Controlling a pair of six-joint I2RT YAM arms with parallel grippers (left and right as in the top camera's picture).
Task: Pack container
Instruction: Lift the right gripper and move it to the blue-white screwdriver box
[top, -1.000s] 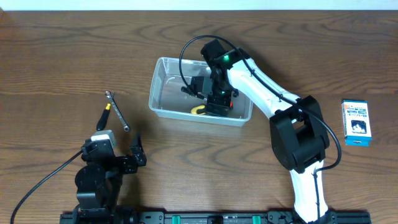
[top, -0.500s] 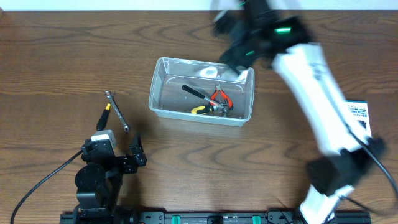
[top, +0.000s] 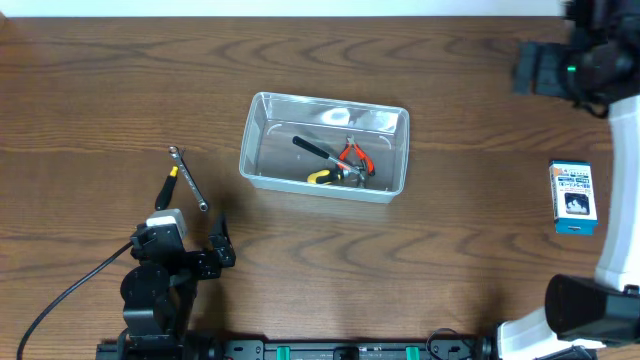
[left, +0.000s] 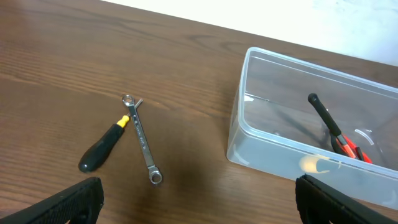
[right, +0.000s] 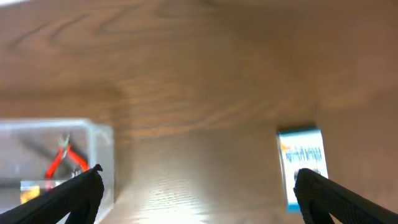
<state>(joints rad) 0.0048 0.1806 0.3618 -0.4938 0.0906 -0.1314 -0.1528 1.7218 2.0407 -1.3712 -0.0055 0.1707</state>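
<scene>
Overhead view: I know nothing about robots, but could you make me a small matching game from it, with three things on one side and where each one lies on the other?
Things:
1. red-handled pliers
2. wrench
3. blue-and-white box

Places:
A. on the bare table, left of the container
B. inside the container
C. on the table, far right of the container

Pairs: 1-B, 2-A, 3-C
</scene>
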